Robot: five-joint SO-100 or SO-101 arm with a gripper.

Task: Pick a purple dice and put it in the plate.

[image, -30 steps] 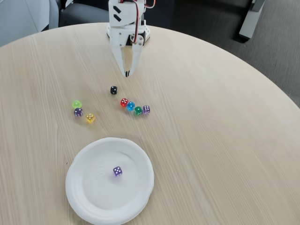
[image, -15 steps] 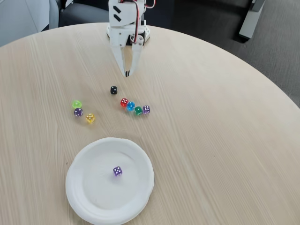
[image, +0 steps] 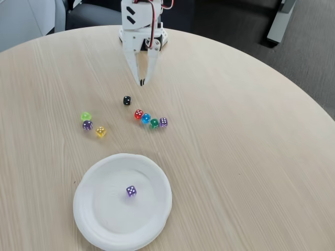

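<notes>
White plastic arm (image: 140, 23), tapered hand (image: 142, 82), red wires

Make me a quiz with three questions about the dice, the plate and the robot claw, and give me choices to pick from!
1. Where is the purple dice?
A. inside the plate
B. next to the black die
C. between the claw's fingers

2. How many dice lie on the table outside the plate?
A. three
B. five
C. eight

3. What is the gripper doing?
A. holding a yellow die
B. shut with nothing in it
C. wide open over the plate

Answers:
1 A, the violet cube sits near the middle of the white plate.
2 C, there are three at the left, the black one, and a row of four.
3 B, its fingertips meet at the far side of the table and no die is between them.
</notes>
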